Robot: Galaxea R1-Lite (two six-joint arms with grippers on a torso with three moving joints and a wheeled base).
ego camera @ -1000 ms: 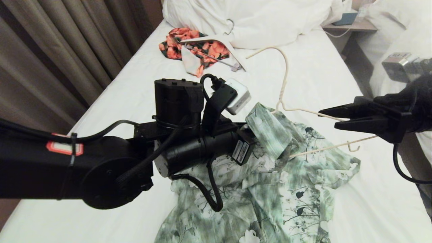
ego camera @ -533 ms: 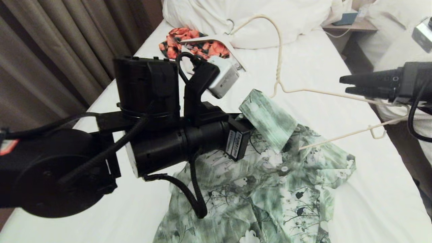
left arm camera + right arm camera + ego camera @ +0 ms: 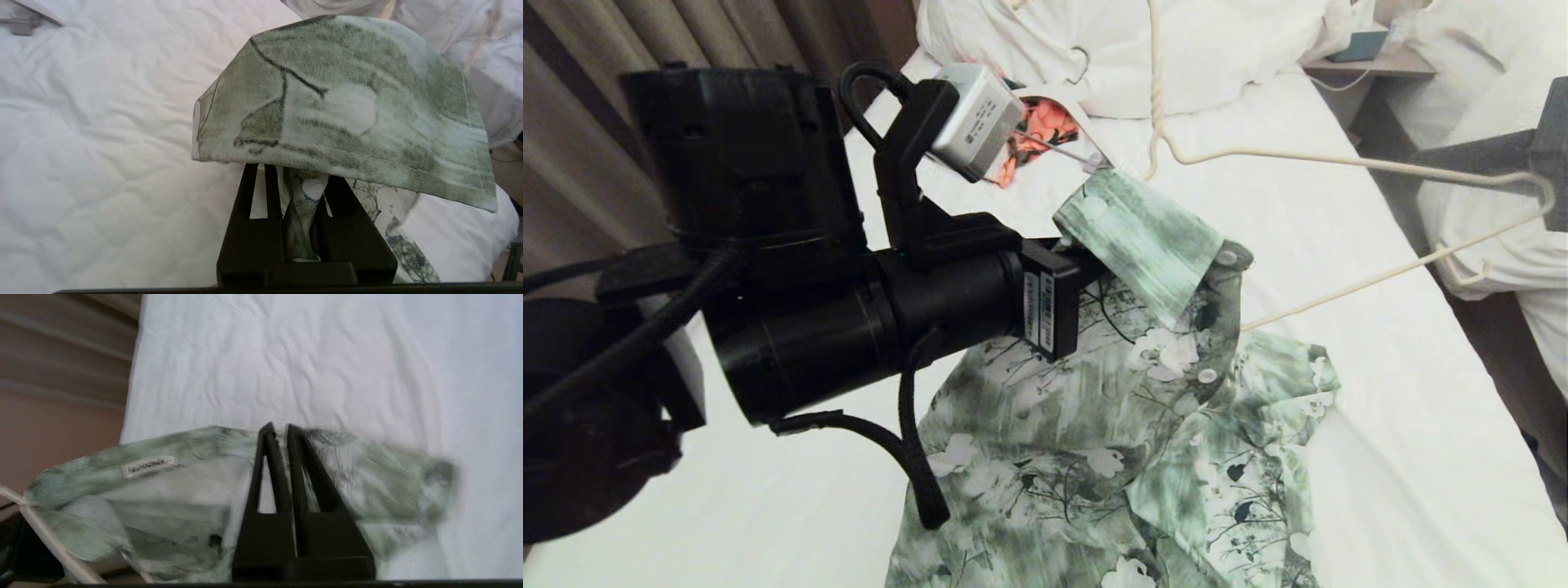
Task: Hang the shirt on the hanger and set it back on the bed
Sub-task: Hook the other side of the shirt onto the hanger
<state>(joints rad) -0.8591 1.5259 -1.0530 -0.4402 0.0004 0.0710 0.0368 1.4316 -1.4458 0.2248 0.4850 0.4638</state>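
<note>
The shirt (image 3: 1143,457) fills the lower centre of the head view, its body spread on the bed (image 3: 1380,457) and its collar end lifted up toward the middle of the frame. The left arm reaches level across the left half of that view. Its bulk hides much of the bed's left side and the left hand itself. In the left wrist view the left hand (image 3: 302,204) is clenched on a bunched fold of the shirt, and a flap of the cloth droops over its fingertips (image 3: 255,192).

At the right edge of the head view, in the upper part, the right hand (image 3: 1486,159) reaches in level and blurred, just at the hanger's (image 3: 1339,159) outer corner. The right wrist view shows the right hand's fingers (image 3: 269,473) pressed together with nothing seen between them, so whether it holds the hanger I cannot tell. The hanger is raised, its hook running off the top of the frame, its lower bar slanting down to the shirt's collar.

Farther back, in the upper centre, lie an orange floral garment (image 3: 1041,122) and white pillows (image 3: 1217,49).
</note>
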